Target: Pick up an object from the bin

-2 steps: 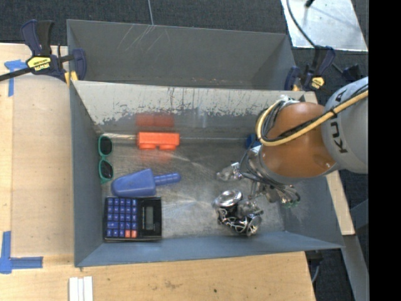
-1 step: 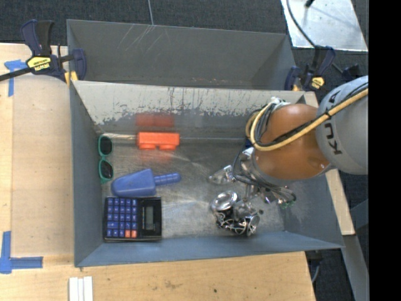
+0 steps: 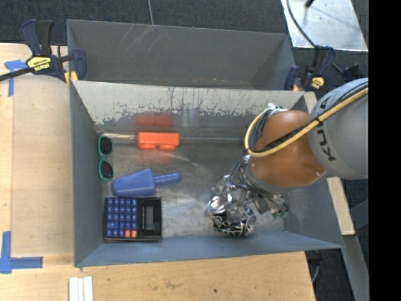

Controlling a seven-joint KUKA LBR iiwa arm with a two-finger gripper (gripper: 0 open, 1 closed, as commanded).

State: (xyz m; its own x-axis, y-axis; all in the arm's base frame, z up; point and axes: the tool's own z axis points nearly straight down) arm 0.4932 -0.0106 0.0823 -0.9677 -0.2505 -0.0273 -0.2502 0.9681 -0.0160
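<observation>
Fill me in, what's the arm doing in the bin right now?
The arm's gripper sits low at the lower right of the bin, right on top of a crumpled black-and-silver wrapper. Whether it has a hold on it cannot be told from this view. The calculator, blue scoop, green sunglasses and orange block lie untouched in the left half.
</observation>
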